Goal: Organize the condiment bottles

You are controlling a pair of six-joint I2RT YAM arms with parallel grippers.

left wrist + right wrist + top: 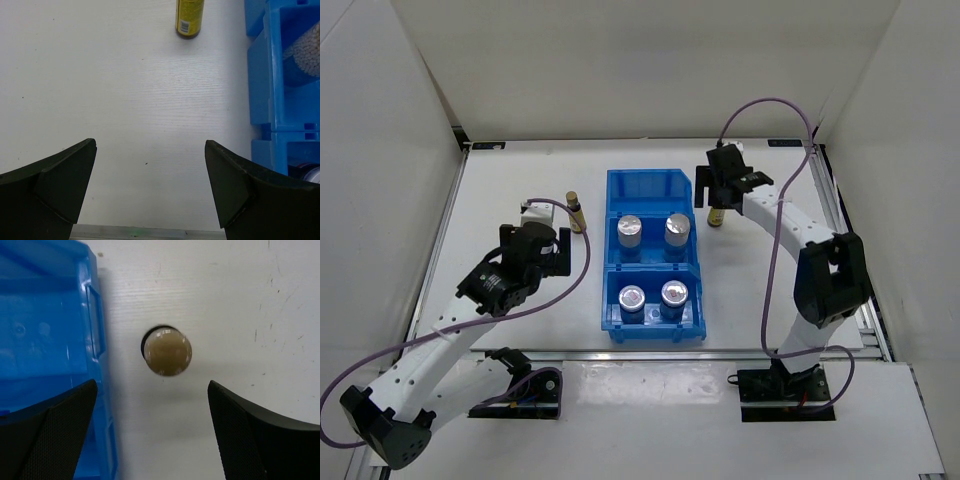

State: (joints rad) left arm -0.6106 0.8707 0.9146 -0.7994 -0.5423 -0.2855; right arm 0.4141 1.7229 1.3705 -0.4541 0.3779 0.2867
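Jars (pixel 630 232), all four, sit in the blue bin (pixel 646 185). Outside it stand the left brown bottle (pixel 577 212), untouched, and the right brown bottle (pixel 167 351) beneath the right gripper (pixel 152 390), jaws apart. Left gripper (pixel 150 150) gapes, empty.

A blue bin (pixel 656 180) is sitting on the white table (pixel 520 180), lying right of the left gripper (pixel 150 150) and left of the right gripper (pixel 152 390).
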